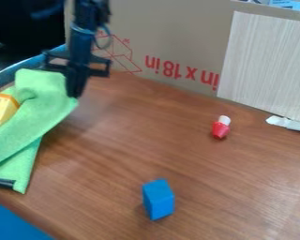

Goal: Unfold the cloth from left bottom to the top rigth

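At the upper left of the frame, my gripper [73,93], its grip I cannot tell, seems at unfolding the cloth [45,89], next needing secure hold, then upper-right pull.

Seen from the camera, the cloth [45,98] lies on the surface [108,164] to the left of the hand [76,88] and extends nearer to the camera, with its far right part just at the hand. The cheese piece [1,109] rests on this cloth, nearer than the hand and to its left. The block [158,200] is on the surface, before the hand and to the right. The small toy [221,128] is farther right of the hand, and farther back than the block. Behind the hand is the cardboard [171,35]; well to the right, the panel [265,61] stands before it.
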You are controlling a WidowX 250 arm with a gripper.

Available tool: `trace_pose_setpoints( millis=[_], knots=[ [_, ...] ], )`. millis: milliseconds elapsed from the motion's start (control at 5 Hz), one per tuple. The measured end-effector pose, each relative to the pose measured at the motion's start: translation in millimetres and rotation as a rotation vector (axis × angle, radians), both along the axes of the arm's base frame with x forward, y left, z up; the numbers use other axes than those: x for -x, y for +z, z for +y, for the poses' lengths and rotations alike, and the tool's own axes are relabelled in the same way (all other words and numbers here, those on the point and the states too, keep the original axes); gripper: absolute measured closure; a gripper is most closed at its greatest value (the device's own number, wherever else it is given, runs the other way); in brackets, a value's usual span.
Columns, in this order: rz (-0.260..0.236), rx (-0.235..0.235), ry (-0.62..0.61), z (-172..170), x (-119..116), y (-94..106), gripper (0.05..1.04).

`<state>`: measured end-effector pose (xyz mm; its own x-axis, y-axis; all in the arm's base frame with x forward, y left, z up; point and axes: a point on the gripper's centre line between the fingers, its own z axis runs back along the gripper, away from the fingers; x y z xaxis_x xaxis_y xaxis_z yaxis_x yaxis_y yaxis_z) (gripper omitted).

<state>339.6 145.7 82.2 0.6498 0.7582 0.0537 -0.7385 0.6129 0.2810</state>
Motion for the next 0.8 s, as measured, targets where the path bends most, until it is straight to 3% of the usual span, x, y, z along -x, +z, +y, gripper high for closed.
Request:
trace_pose_setpoints(
  millis=[200, 400, 600, 800],
  knots=[
    [0.065, 0.033, 0.043, -12.7, -39.6, -17.1, 1.027],
    [0.091, 0.063, 0.076, -16.2, -58.4, -18.7, 1.027],
    [0.079, 0.068, 0.046, -30.5, -65.9, -16.5, 1.028],
    [0.086, 0.089, 0.007, -42.5, -60.9, -27.5, 1.028]
  ],
)
